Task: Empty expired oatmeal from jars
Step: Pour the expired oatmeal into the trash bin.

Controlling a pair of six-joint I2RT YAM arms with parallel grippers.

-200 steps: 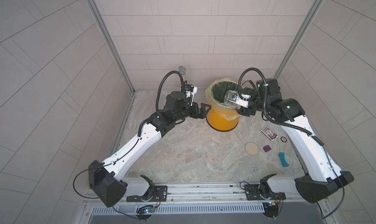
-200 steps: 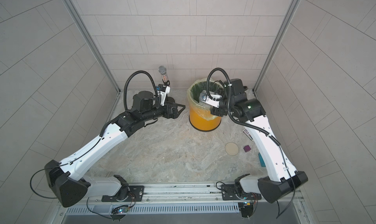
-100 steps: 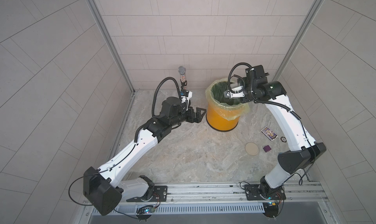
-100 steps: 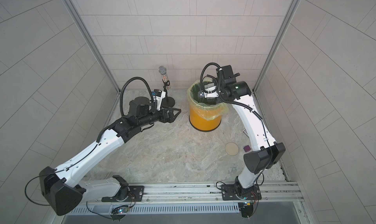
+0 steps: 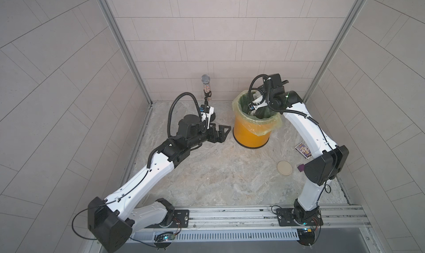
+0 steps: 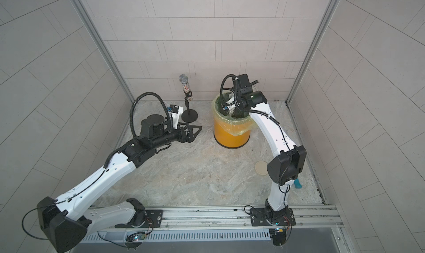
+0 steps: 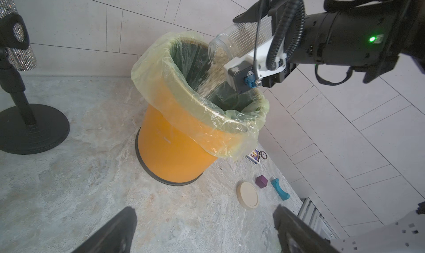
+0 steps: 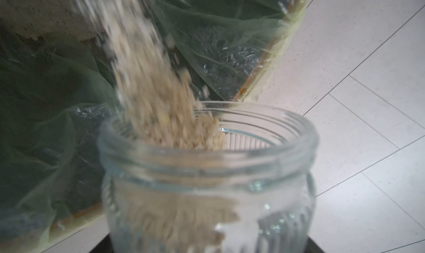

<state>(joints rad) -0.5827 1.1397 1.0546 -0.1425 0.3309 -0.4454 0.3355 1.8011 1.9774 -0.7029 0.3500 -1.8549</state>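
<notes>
Right gripper point(image 7: 257, 36) is clamped around the ribbed body of the jar point(image 7: 230, 42), tipped mouth-down over the orange bin point(image 7: 174, 153), with oatmeal point(image 7: 213, 72) pouring into the bag. Left gripper point(image 5: 222, 133) hangs spread and empty just left of the bin. The glass looks stiff, breakable and a bit slick, probably light now. I'd grab mid-body on the ribs.

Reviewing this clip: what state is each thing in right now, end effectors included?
jar: lid off, tipped mouth-down over the orange bin
oatmeal: streaming from the jar into the orange bin
lid: lying flat on the table, apart from the jar
orange bin: upright, open, lined with a yellow-green bag
left end effector: open, empty
right end effector: shut on the jar
microphone: upright on its stand
</notes>
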